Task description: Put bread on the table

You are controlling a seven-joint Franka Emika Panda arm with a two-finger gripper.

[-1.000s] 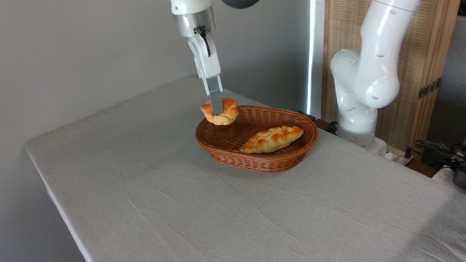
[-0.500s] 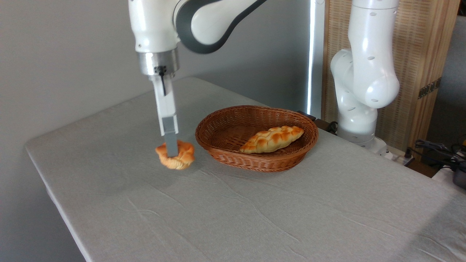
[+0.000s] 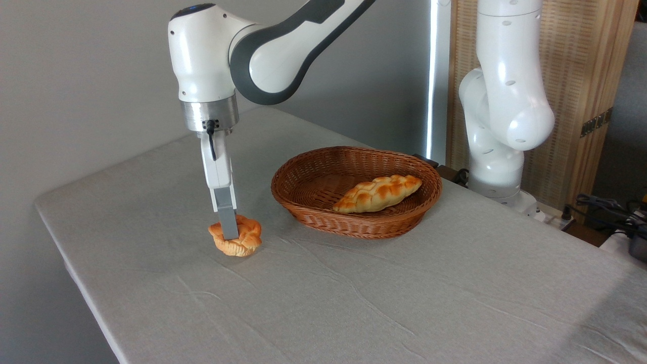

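The bread, a small golden-orange knotted bun, rests on the grey cloth of the table, left of the wicker basket. My gripper points straight down over it and is shut on the bun. Only the near grey finger shows, pressed against the bun's front; the far finger is hidden behind it. The bun's pale base touches the cloth.
A brown oval wicker basket stands to the right of the bun, with a longer braided loaf lying in it. The arm's white base rises at the table's back right. The table's left edge lies a short way beyond the bun.
The gripper has carried the bun out of the basket, leftward and down. It hung over the basket rim, then just above the cloth, and now sits on the table.
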